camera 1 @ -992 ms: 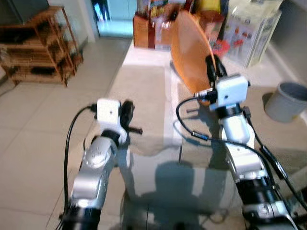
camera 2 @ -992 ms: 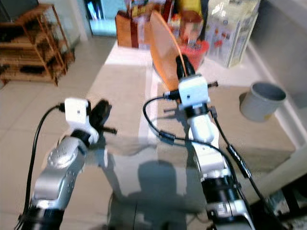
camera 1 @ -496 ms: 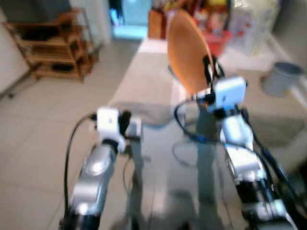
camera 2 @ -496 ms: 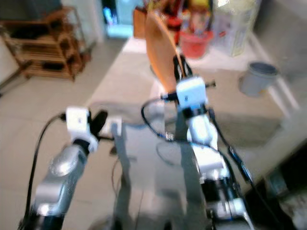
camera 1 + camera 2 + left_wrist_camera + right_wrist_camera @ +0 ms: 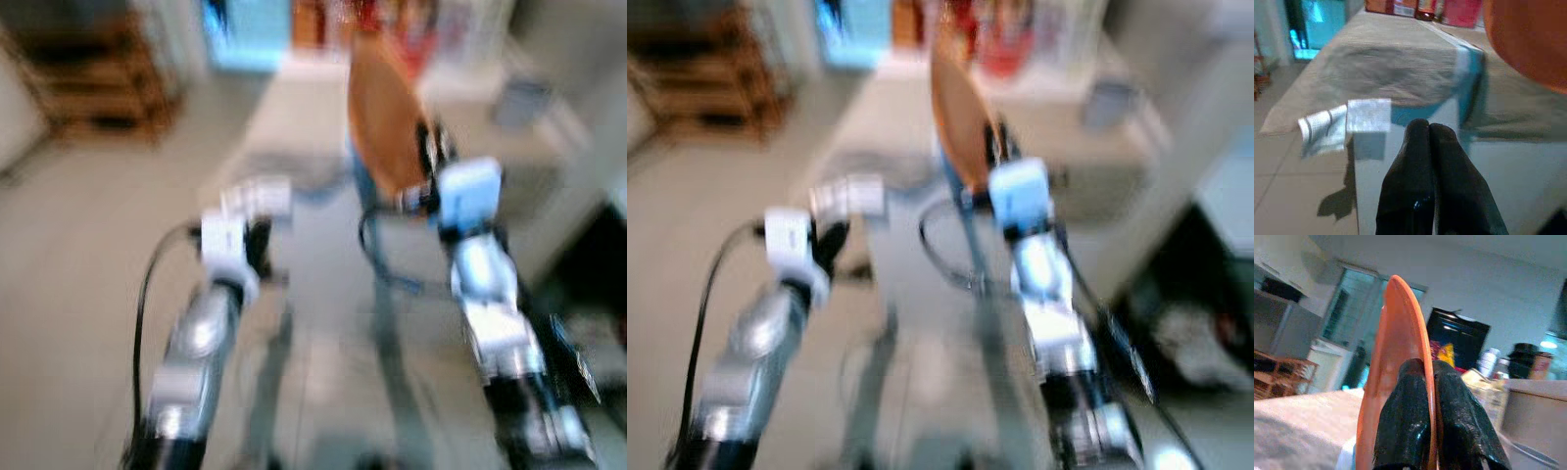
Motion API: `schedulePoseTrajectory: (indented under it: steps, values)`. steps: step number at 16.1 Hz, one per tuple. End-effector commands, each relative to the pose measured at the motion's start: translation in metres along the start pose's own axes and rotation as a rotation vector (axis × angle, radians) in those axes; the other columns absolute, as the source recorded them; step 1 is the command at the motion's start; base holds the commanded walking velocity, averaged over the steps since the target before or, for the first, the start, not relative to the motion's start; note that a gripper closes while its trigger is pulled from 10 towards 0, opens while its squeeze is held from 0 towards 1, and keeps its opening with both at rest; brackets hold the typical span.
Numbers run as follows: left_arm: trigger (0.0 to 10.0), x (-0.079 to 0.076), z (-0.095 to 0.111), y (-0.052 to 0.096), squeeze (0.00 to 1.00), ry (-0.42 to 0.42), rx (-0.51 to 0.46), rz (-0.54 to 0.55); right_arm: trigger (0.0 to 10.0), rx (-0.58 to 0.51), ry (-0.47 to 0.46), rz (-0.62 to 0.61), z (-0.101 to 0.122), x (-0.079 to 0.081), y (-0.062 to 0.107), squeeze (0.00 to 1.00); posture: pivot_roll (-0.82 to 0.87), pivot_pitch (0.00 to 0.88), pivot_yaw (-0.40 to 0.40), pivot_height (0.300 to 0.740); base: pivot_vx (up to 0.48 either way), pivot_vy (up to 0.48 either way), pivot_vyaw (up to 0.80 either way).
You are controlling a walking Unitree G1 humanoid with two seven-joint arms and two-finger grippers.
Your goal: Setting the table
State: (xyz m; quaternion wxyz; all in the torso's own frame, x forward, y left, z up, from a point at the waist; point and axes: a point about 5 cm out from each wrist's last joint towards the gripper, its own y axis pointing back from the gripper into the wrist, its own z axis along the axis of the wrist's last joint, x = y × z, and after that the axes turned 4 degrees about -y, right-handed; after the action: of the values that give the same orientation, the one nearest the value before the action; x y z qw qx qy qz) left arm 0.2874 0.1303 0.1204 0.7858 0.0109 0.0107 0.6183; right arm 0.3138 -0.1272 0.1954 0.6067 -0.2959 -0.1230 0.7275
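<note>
My right gripper is shut on the rim of an orange plate, holding it on edge above the table; the right wrist view shows the plate pinched between the two black fingers. My left gripper is shut with nothing in it, held low in front of the table, which has a beige cloth. In the head views the left gripper is to the left of the plate. Both eye views are blurred.
A folded white napkin and a striped one lie at the cloth's near edge. Red and orange containers stand at the table's far end. A wooden shelf is at the far left, with tiled floor beside the table.
The whole picture has shifted and blurred, so the camera has moved. The plate stays held in the right gripper, and both arms keep about the same pose.
</note>
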Motion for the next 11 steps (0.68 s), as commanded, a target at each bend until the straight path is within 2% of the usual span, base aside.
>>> schedulePoseTrajectory:
  steps: [1, 6, 7, 9, 11]
  values:
    - [10.0, -0.0010, 0.0030, -0.0028, 0.00, -0.003, -0.011, -0.013, 0.0, -0.058, 0.003, 0.009, 0.0101, 0.0005, -0.0058, 0.00, -0.07, 0.000, 0.017, 0.736, 0.000, 0.000, 0.00]
    - [10.0, -0.0033, 0.0037, -0.0053, 0.00, -0.011, -0.013, -0.039, 0.0, -0.037, 0.004, 0.031, 0.0055, 0.0035, -0.0031, 0.00, -0.06, 0.000, 0.019, 0.736, 0.000, 0.000, 0.00]
    - [10.0, -0.0028, 0.0033, -0.0056, 0.00, -0.036, -0.006, -0.046, 0.0, -0.034, 0.002, 0.035, 0.0047, 0.0042, -0.0024, 0.00, -0.06, 0.000, 0.019, 0.736, 0.000, 0.000, 0.00]
    - [10.0, -0.0042, 0.0001, -0.0061, 0.00, 0.008, 0.018, -0.061, 0.0, -0.031, -0.001, 0.041, 0.0040, 0.0057, -0.0011, 0.00, -0.06, 0.000, 0.018, 0.736, 0.000, -0.480, 0.00]
    - [10.0, -0.0045, 0.0017, -0.0063, 0.00, -0.006, 0.003, -0.056, 0.0, -0.029, -0.008, 0.052, 0.0040, 0.0088, 0.0008, 0.00, -0.06, 0.000, 0.015, 0.736, 0.131, -0.157, 0.00]
